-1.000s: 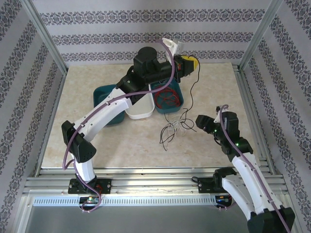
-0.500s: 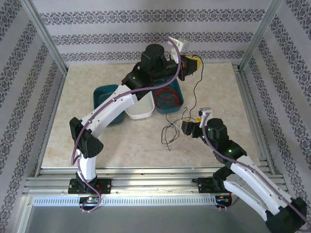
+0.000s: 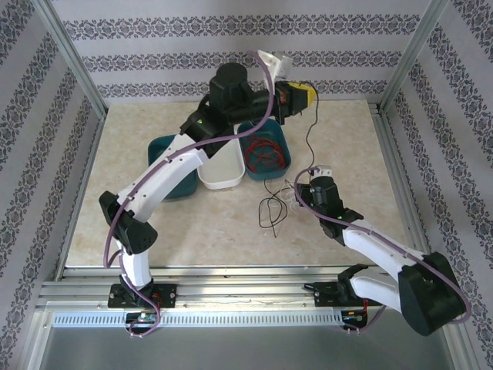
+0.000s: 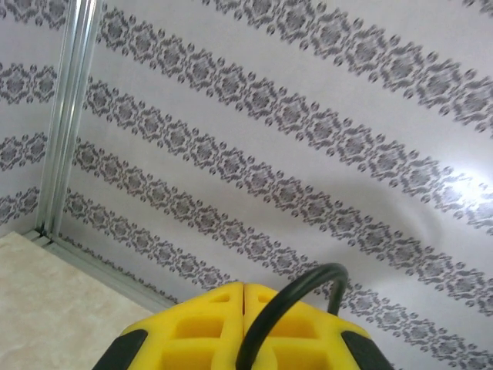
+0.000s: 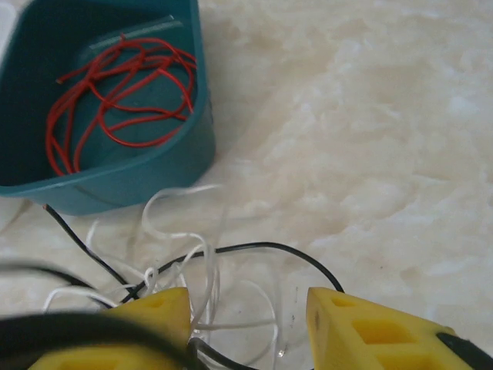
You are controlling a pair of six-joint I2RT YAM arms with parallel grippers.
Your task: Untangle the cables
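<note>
Toward the far edge of the marbled table (image 3: 154,231) one white tub (image 3: 223,176) sits between two teal tubs (image 3: 160,150), the right teal tub (image 3: 283,146) holding looped red cables (image 5: 123,96); the left gripper (image 4: 245,308) pinches one thin black cable (image 4: 300,279), the right gripper (image 5: 246,316) gapes over tangled whitish cables (image 5: 209,270) mid-table.

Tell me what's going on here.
The left gripper, raised by the back wall, is shut on a black cable that trails down to the table. The right gripper is open over the tangle of white and black cables beside a teal bin. Red cables lie in that bin.
</note>
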